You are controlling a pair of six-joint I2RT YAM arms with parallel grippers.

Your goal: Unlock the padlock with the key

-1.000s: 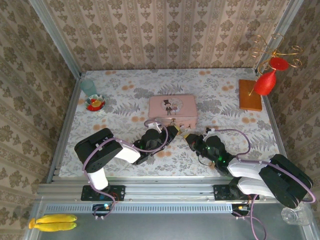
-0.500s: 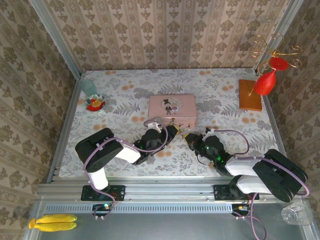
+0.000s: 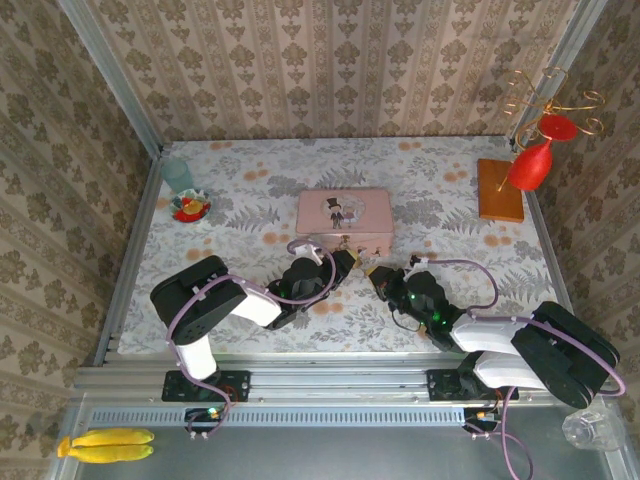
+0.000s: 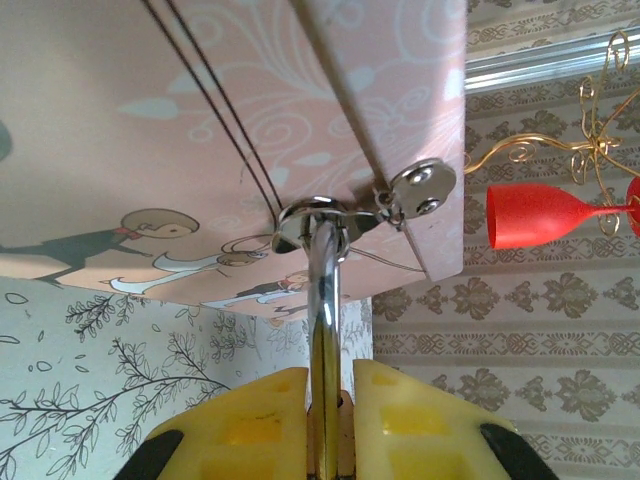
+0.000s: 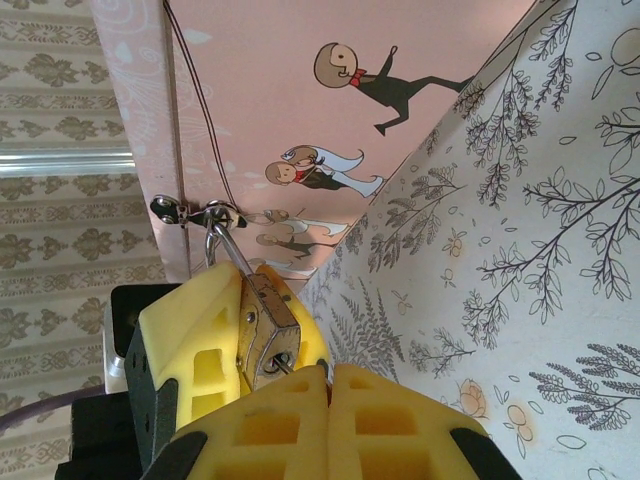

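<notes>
Holds padlock point(image 5: 262, 325) clamped in left gripper point(image 4: 328, 385), shackle point(image 4: 322, 290) through hasp point(image 4: 415, 190) of pink tin point(image 5: 300, 100) — steadied for closed right gripper point(image 5: 328, 378) at five o'clock.

Bright, even light, faint soft shadows, wrist views blurred at near edge

This is a lab test cell dressed up as a home. Damask wallpaper point(image 3: 330, 70) on 3 sides boxes in a counter point(image 3: 250, 200) with a leaf-print cover, edged by bare aluminium rails point(image 3: 330, 380). The left arm point(image 3: 200, 300) and right arm point(image 3: 540, 350) are bolted there among homely props: a pink tin point(image 3: 345, 212) and a red glass point(image 3: 530, 165) on a gold wire stand point(image 3: 555, 100).
</notes>
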